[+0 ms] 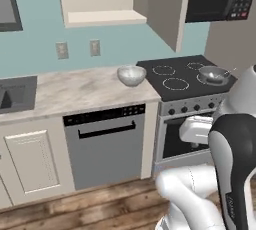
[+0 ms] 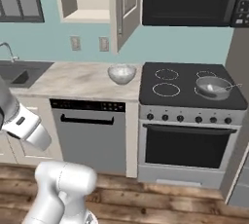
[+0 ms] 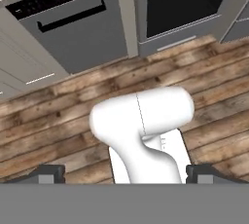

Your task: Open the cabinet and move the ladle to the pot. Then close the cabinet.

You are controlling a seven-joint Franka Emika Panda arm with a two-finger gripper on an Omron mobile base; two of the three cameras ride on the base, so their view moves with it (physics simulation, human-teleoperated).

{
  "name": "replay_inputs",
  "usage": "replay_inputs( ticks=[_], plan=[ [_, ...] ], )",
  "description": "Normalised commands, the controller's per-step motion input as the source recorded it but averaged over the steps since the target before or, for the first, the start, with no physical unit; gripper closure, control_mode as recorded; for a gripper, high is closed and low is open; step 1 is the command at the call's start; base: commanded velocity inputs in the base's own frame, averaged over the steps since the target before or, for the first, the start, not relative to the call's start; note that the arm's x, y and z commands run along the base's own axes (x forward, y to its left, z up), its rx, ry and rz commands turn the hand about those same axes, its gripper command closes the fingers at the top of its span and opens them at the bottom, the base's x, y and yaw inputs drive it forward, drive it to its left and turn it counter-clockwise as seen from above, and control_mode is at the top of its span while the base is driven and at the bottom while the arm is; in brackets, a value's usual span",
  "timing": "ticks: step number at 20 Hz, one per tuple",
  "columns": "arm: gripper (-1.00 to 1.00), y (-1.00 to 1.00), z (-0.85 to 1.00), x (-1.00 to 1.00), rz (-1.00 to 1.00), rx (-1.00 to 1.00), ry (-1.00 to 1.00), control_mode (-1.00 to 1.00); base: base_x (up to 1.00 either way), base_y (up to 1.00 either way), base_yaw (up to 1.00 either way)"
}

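Cabinet (image 2: 125, 9): door swung open, up left of stove. Ladle (image 2: 228, 87): in pot (image 2: 212, 87), handle pointing right. Gripper (image 3: 124, 173): spread, empty, low, aimed floorward, well below door.

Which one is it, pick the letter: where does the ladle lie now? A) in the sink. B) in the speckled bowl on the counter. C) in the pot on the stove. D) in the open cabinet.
C: the ladle rests in the pot on the stove's right front burner, its thin handle sticking out over the rim, while the cabinet door stands open.
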Motion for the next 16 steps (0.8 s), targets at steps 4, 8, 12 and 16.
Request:
replay_inputs(
  ticks=[4, 8, 12, 16],
  plan=[
    [-1.00, 0.00, 0.00, 0.00, 0.00, 0.00, 0.00, 1.00, 0.94, 0.46, 0.12],
    [-1.00, 0.00, 0.00, 0.00, 0.00, 0.00, 0.00, 1.00, 0.92, 0.19, 0.14],
    [-1.00, 0.00, 0.00, 0.00, 0.00, 0.00, 0.00, 1.00, 0.79, 0.01, 0.16],
    [-1.00, 0.00, 0.00, 0.00, 0.00, 0.00, 0.00, 1.00, 0.66, 0.03, 0.22]
  ],
)
